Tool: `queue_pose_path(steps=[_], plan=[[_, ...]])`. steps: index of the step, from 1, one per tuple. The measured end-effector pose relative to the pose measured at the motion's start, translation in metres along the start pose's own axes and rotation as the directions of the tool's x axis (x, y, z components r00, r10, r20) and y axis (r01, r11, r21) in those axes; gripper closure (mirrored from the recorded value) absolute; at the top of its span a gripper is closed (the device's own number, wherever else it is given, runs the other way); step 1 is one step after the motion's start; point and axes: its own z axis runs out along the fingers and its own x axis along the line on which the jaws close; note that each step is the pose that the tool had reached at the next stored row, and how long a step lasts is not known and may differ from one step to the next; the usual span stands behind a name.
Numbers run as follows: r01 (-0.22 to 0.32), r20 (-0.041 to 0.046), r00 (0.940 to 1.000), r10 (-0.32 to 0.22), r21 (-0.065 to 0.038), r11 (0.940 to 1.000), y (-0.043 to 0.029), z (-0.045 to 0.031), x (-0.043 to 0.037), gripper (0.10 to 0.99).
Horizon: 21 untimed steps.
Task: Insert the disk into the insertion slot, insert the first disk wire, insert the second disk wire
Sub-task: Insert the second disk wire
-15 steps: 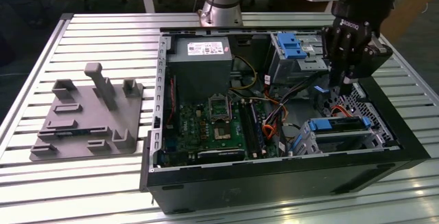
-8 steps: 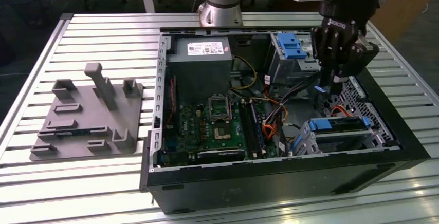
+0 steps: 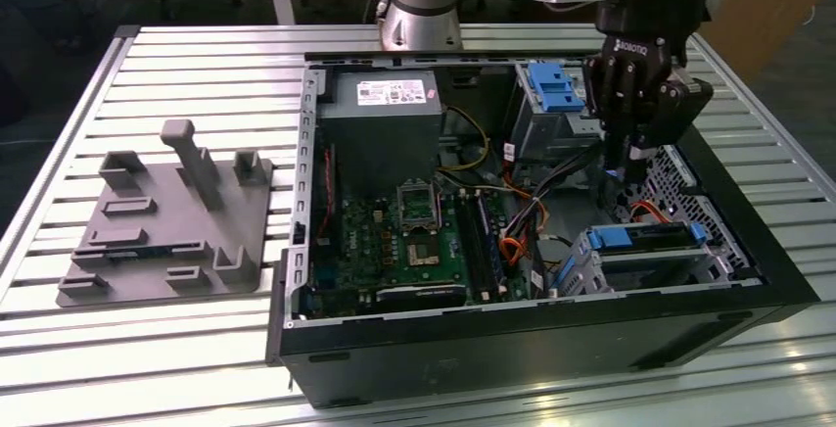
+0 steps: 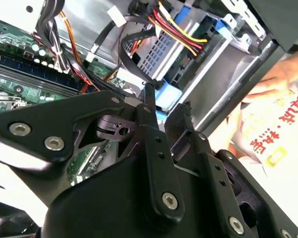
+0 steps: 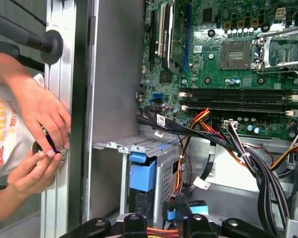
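Observation:
The disk (image 3: 649,239), silver with a blue carrier, lies inside the insertion slot (image 3: 660,270), a low perforated cage at the exterior view's lower right of the open computer case. Its blue end (image 5: 141,173) also shows in the first wrist view under the cage's top (image 5: 139,146). My gripper (image 3: 626,167) hangs tips-down inside the case, just above and behind the disk. In the second wrist view its fingers (image 4: 154,148) stand close together, and I see nothing held between them. A black cable (image 4: 131,52) loops right past the tips. An orange wire (image 3: 640,213) lies beside the disk.
A taller cage with a blue latch (image 3: 555,89) stands behind the gripper. Bundled wires (image 5: 238,148) cross beside the motherboard (image 3: 418,241). A person's hands (image 5: 39,144) work at the table rail outside the case wall. A grey fixture plate (image 3: 163,231) lies at the exterior view's left.

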Motion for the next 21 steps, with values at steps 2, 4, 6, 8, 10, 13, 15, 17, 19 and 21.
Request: queue_pose_path(steps=[2,4,6,8,10,13,15,17,19,21], plan=[[0.007,-0.0009,1.0,-0.007,0.003,1.0,0.0001,0.0029,-0.0025,0.729],[0.013,-0.004,0.9999,-0.013,0.008,0.9999,0.0001,0.0046,-0.0049,0.729],[0.018,-0.0108,0.9998,-0.018,0.016,0.9997,0.0001,0.0051,-0.0071,0.729],[0.019,-0.019,0.9996,-0.018,0.027,0.9995,0.0002,0.0053,-0.0093,0.729],[0.016,-0.0234,0.9996,-0.016,0.034,0.9993,0.0039,0.0059,-0.011,0.729],[0.012,-0.0258,0.9996,-0.011,0.043,0.999,0.0078,0.0059,-0.0116,0.729],[0.011,-0.026,0.9996,-0.009,0.046,0.9989,0.0078,0.0059,-0.0116,0.729],[0.009,-0.0263,0.9996,-0.008,0.046,0.9989,0.0077,0.0059,-0.0118,0.729],[0.004,-0.0267,0.9996,-0.003,0.045,0.999,0.0078,0.0058,-0.0118,0.729],[-0.01,-0.0274,0.9996,0.011,0.04,0.9992,0.0078,0.0058,-0.0118,0.729]])
